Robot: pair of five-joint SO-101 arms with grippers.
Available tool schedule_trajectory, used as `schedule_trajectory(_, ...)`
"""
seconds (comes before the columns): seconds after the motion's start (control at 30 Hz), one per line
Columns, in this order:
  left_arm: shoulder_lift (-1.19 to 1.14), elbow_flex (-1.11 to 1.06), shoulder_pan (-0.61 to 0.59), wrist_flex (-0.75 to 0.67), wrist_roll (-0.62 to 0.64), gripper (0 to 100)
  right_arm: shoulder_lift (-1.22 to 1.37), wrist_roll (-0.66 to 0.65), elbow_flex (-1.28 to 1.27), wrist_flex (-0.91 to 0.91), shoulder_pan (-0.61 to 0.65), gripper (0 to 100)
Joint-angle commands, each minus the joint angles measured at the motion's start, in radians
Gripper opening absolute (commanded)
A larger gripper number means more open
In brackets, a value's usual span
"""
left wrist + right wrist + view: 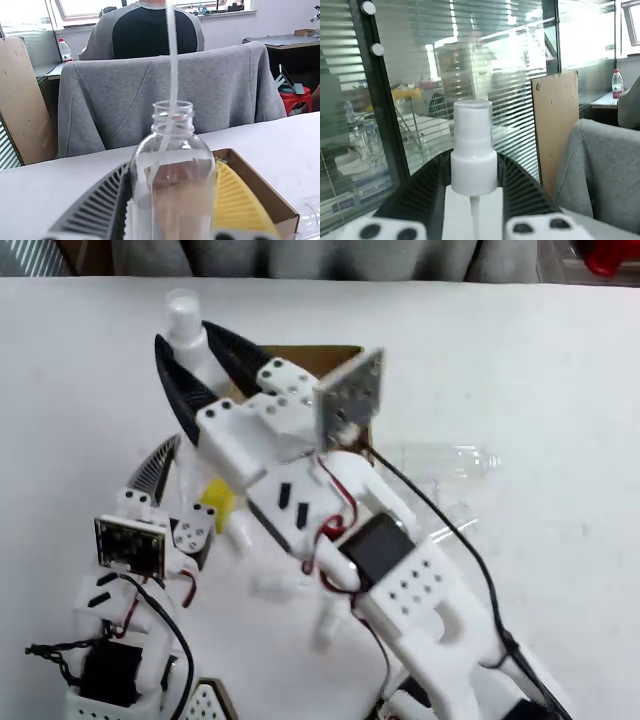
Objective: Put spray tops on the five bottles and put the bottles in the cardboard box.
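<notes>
My right gripper (472, 160) is shut on a white spray top (471, 150), with its thin tube (475, 217) hanging down. In the high view this spray top (183, 312) sits between the black fingers of the right gripper (183, 333), near the table's far side. My left gripper (172, 167) is shut on a clear upright bottle (172, 190), held between a grey finger (100, 205) and a yellow finger (235, 205). The tube (171, 75) runs down through the bottle's open neck. From above, the left gripper (192, 472) is just below the right one, which mostly hides the bottle.
The open cardboard box (255, 185) stands just behind the held bottle, and from above the box (325, 352) is partly covered by the right arm. Another clear bottle (450, 462) lies on its side on the table to the right. A chair draped in grey cloth (150, 100) stands past the far edge.
</notes>
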State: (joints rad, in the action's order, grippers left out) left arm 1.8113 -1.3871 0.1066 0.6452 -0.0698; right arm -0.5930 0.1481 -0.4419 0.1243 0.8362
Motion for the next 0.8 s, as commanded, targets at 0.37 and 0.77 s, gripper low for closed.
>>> schedule_trajectory(0.37,0.015,0.008,0.004,-0.038,0.106,3,0.030,-0.011,0.132,0.274,0.018,2.1)
schedule_trajectory(0.77,0.013,0.006,0.004,-0.054,0.137,3,0.030,-0.012,0.181,0.387,0.048,2.3)
